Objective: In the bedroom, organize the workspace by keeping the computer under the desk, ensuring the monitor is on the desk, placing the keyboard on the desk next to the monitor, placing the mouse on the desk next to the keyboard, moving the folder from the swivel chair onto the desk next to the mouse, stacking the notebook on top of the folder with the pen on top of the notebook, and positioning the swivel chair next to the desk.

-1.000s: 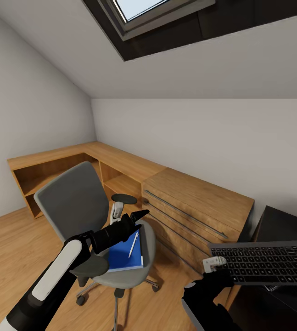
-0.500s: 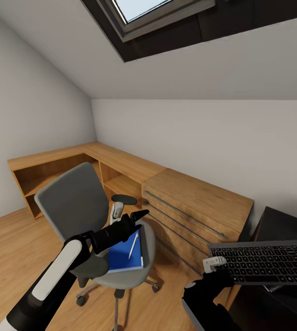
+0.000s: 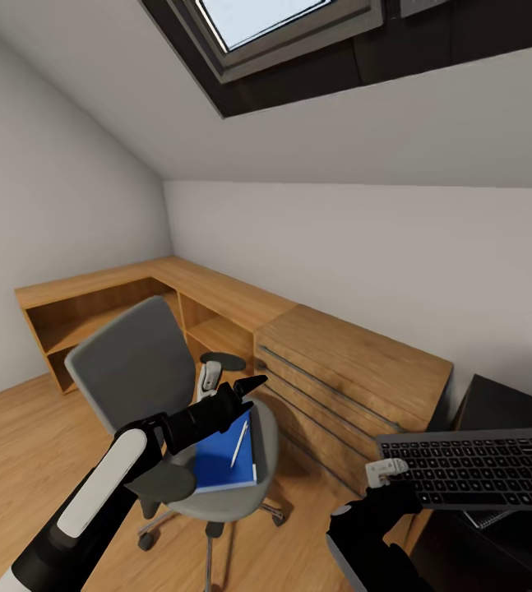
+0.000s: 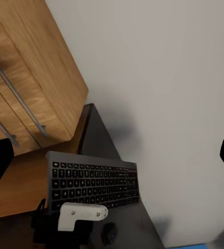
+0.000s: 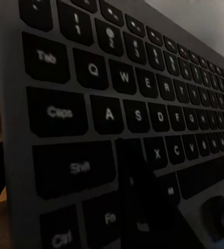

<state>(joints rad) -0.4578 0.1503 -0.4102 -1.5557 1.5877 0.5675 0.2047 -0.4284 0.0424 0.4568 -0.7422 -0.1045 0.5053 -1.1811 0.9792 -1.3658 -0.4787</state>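
Camera tilted slightly; right fingers (image 3: 387, 477) pinching keyboard (image 3: 475, 469) above desk (image 3: 504, 403); left fingers (image 3: 245, 386) spread.

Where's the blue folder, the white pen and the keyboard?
folder (image 3: 216, 462): head view, bare blue cover.
pen (image 3: 238, 443): head view, middle of its shaft.
keyboard (image 3: 479, 469): head view, its black keys.

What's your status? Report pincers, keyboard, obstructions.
Right pincer shut on keyboard, held above desk corner. Left pincer open over swivel chair, above blue folder and pen. Wooden drawer chest beside desk.
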